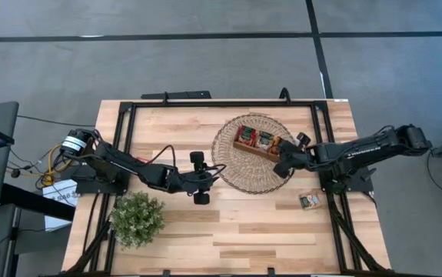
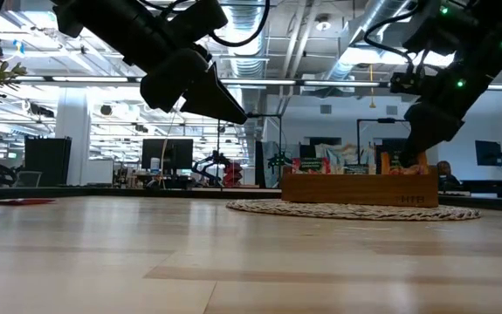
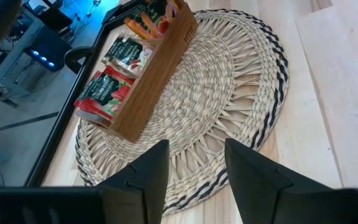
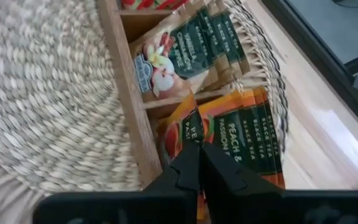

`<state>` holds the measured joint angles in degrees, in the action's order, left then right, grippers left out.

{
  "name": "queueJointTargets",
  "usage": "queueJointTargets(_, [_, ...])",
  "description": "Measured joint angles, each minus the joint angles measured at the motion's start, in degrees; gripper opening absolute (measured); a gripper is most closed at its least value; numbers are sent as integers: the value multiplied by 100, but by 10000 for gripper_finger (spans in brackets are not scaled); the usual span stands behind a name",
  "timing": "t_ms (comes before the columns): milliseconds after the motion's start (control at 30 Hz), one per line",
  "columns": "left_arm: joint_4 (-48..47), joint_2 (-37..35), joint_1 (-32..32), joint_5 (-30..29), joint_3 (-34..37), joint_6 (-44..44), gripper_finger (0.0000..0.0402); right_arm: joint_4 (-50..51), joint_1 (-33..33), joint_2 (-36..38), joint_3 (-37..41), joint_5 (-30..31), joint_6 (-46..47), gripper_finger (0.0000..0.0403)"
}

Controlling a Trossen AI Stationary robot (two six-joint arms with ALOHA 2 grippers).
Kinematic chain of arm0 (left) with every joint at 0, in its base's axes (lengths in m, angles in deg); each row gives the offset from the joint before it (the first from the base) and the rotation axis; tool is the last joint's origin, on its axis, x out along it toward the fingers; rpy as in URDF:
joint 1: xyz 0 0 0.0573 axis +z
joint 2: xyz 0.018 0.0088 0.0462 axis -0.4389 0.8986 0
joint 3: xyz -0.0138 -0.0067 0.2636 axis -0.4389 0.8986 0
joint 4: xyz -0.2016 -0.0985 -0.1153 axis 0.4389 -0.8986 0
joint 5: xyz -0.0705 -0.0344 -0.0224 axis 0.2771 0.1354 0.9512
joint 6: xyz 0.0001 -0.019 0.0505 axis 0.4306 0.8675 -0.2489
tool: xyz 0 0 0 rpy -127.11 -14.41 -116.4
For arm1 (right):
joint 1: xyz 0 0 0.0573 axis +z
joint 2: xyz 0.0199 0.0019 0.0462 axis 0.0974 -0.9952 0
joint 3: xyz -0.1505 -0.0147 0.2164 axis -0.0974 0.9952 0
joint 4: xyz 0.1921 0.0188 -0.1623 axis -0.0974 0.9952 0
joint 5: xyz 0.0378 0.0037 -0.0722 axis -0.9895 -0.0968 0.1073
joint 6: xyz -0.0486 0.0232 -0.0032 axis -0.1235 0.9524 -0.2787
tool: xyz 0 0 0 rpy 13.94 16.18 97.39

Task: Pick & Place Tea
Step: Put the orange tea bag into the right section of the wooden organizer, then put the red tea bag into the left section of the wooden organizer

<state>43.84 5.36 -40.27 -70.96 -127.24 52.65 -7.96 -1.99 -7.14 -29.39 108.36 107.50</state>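
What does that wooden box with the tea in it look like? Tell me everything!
The wooden tray is long, brown and low-walled, split by thin dividers into three compartments. Tea sachets stand packed inside: red ones at one end, green-and-white ones in the middle, orange ones at the other end. It sits flat on a round woven mat. The right gripper, jaws shut, is at the orange end; whether it touches the tray is unclear.

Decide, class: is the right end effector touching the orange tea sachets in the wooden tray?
Touching. The right wrist view shows the right end effector with its fingertips shut, pressed onto an orange sachet in the end compartment of the wooden tray.
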Motion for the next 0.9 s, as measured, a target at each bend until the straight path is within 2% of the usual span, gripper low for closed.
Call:
queueJointTargets(133, [1,0,0,0,0,0,149,46,0,1,-6,42,-3,48])
queueJointTargets(300, [-1,0,0,0,0,4,149,648,0,1,-280,640,137,121])
queueJointTargets(433, [-9,0,0,2,0,10,149,1210,17,3,-662,1252,744,155])
queueJointTargets(567, [-73,0,-1,2,0,42,149,1165,265,5,-908,1495,1095,161])
queueJointTargets(733, [-298,-5,-95,-33,0,21,149,-48,1017,-80,-929,1100,917,150])
queueJointTargets(900, [-968,-292,-206,-453,4,15,149,-1287,1949,-588,-934,1028,750,138])
